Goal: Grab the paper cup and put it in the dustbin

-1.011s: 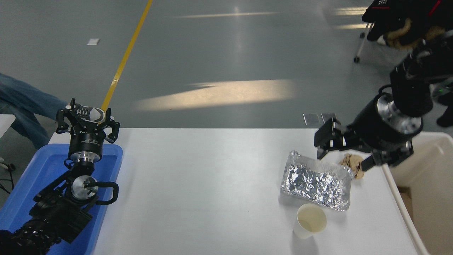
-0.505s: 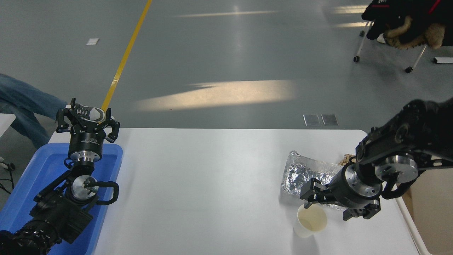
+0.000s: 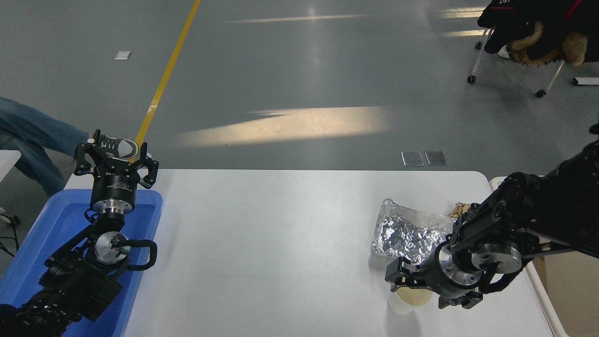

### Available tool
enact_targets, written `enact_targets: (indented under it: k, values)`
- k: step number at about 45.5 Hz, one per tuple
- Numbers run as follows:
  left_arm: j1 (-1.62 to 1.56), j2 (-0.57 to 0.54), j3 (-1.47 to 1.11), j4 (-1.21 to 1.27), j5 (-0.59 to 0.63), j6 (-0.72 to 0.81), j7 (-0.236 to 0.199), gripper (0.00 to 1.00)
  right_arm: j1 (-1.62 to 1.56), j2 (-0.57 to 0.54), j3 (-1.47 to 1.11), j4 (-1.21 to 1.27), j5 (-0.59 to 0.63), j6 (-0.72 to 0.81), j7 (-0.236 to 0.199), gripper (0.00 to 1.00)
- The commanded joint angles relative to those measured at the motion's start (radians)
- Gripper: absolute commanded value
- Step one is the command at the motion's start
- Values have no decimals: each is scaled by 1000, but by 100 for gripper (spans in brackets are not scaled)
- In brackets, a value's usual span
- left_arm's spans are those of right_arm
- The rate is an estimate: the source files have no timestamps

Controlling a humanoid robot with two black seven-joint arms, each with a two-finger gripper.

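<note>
Descent of the right black gripper (image 3: 414, 286) was seen within the last second: from above the crumpled silver foil tray (image 3: 407, 231) it had been brought down onto the small white tapered paper cup (image 3: 403, 302), standing upright near the white table's (image 3: 262, 243) front edge. Its fingers were spread. Grasping was judged imminent. Only a sliver of the cream-white plastic dustbin (image 3: 547, 299) was visible at right. The left gripper (image 3: 114, 157) was parked over the blue plastic tray (image 3: 42, 234), fingers spread.

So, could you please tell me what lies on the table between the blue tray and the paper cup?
Nothing: in the head view the white table is bare from the blue tray to the paper cup.
</note>
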Motion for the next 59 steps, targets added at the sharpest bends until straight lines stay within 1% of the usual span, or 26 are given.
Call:
enact_targets:
  k: [1, 11, 16, 27, 30, 34, 36, 39, 40, 54, 59]
  values:
    - [0, 0, 0, 1, 0, 0, 0, 99, -46, 3, 2, -29, -10, -38, -1, 97]
    - [0, 0, 0, 1, 0, 0, 0, 99, -57, -6, -27, -31, -58, -39, -1, 97]
    - [0, 0, 0, 1, 0, 0, 0, 99, -94, -6, -32, -43, -75, -81, -3, 97]
    - [0, 0, 0, -1, 0, 0, 0, 99, -187, 2, -30, -100, -63, -124, -3, 96]
    - [0, 0, 0, 1, 0, 0, 0, 99, -221, 2, -30, -118, -59, -159, -3, 89]
    - [0, 0, 0, 1, 0, 0, 0, 99, -256, 3, -29, -132, -55, -208, -3, 66]
    - [0, 0, 0, 1, 0, 0, 0, 99, -262, 3, -24, -132, -53, -222, -3, 47]
    - [0, 0, 0, 1, 0, 0, 0, 99, -265, 3, -21, -132, -52, -223, -3, 3]
    - [0, 0, 0, 1, 0, 0, 0, 99, -264, 3, -21, -132, -52, -220, -3, 0]
    - [0, 0, 0, -1, 0, 0, 0, 99, -220, -6, -21, -114, -44, -231, -7, 0]
    - [0, 0, 0, -1, 0, 0, 0, 99, -167, -30, -23, -71, -41, -229, -7, 0]
